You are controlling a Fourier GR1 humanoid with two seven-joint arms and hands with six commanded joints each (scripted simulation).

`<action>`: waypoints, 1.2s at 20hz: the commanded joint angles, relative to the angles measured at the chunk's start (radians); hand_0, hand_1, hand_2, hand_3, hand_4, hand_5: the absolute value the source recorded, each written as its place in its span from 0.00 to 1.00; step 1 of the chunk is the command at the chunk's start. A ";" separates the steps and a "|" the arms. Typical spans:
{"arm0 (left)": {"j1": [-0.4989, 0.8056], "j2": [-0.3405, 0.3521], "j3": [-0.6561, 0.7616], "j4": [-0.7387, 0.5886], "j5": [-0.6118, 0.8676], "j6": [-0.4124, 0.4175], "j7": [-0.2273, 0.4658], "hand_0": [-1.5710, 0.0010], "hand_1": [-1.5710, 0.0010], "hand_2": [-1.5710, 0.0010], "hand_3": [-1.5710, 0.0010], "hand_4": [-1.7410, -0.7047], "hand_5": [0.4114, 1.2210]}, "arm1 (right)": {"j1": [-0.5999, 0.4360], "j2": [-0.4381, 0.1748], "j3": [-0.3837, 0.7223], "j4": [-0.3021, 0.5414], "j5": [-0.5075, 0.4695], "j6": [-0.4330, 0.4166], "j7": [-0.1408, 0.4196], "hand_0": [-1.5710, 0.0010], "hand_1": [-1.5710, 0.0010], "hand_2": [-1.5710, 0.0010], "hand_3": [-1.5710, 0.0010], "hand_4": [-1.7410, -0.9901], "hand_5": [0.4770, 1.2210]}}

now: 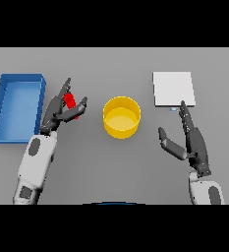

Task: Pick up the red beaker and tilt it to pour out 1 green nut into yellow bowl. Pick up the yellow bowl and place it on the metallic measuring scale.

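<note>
The red beaker (70, 101) stands left of centre, between the fingers and thumb of my left hand (57, 110). The fingers are nearly straight and lie behind it, the thumb is in front; part of the beaker is hidden by the hand. The yellow bowl (121, 117) sits at the table's centre, to the right of that hand, and looks empty. No green nut shows. The metallic measuring scale (173, 89) is a flat pale square at the back right. My right hand (193, 140) is open and empty, just in front of the scale and right of the bowl.
A blue open bin (17, 106) stands at the far left, close beside my left arm. Its inside looks empty.
</note>
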 commanded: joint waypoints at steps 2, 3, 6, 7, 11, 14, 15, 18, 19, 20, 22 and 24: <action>-0.025 0.000 0.013 0.050 0.002 0.001 -0.034 1.00 1.00 1.00 1.00 0.39 0.38 | -0.006 -0.010 -0.010 -0.005 -0.002 -0.004 -0.001 1.00 1.00 1.00 1.00 0.57 0.28; -0.037 0.005 0.018 0.066 0.000 0.001 -0.053 1.00 1.00 1.00 1.00 0.38 0.39 | 0.009 -0.007 -0.005 -0.013 -0.006 0.002 -0.012 1.00 1.00 1.00 1.00 0.58 0.27; -0.052 -0.022 0.029 0.095 0.009 0.021 -0.082 0.95 0.95 0.92 0.95 0.31 0.44 | 0.000 -0.008 -0.002 -0.017 0.007 -0.005 0.009 1.00 1.00 1.00 1.00 0.60 0.28; -0.062 -0.030 0.038 0.098 0.017 0.031 -0.063 0.84 0.82 0.80 0.86 0.29 0.47 | -0.004 -0.007 -0.004 -0.006 0.002 -0.001 0.018 1.00 1.00 1.00 1.00 0.60 0.28; -0.084 -0.044 0.037 0.146 -0.032 0.106 -0.099 0.36 0.35 0.35 0.35 0.29 0.78 | -0.013 -0.007 -0.009 0.008 -0.001 -0.002 0.007 1.00 1.00 1.00 1.00 0.61 0.28; -0.074 -0.056 0.042 0.139 -0.035 0.100 -0.128 0.19 0.18 0.18 0.18 0.28 0.89 | -0.012 -0.005 -0.001 0.013 0.005 0.001 -0.006 1.00 1.00 1.00 1.00 0.60 0.28; -0.079 -0.060 0.042 0.139 -0.047 0.116 -0.128 0.15 0.15 0.14 0.14 0.23 0.89 | -0.005 -0.003 -0.002 0.022 0.003 0.003 -0.016 1.00 1.00 1.00 1.00 0.59 0.27; -0.075 -0.059 0.044 0.114 -0.013 0.115 -0.156 0.08 0.07 0.07 0.07 0.12 0.87 | -0.022 -0.004 0.000 0.025 0.005 0.004 -0.025 1.00 1.00 1.00 1.00 0.60 0.27; -0.071 -0.054 0.042 0.104 -0.005 0.115 -0.161 0.06 0.06 0.06 0.06 0.09 0.87 | -0.023 -0.002 0.003 0.024 0.012 0.000 -0.023 1.00 1.00 1.00 1.00 0.61 0.27; -0.078 -0.049 0.036 0.092 -0.005 0.123 -0.154 0.05 0.05 0.05 0.05 0.07 0.86 | -0.008 -0.007 0.005 0.024 0.018 0.001 -0.038 1.00 1.00 1.00 1.00 0.62 0.26; -0.080 -0.039 0.022 0.051 -0.006 0.137 -0.151 0.03 0.03 0.03 0.03 0.05 0.85 | -0.015 -0.005 0.011 0.010 0.025 -0.003 -0.028 1.00 1.00 1.00 1.00 0.65 0.26; -0.073 -0.033 -0.007 -0.009 -0.018 0.148 -0.130 0.02 0.02 0.02 0.02 0.03 0.85 | -0.014 0.002 0.017 0.010 0.033 -0.008 -0.021 1.00 1.00 1.00 1.00 0.65 0.26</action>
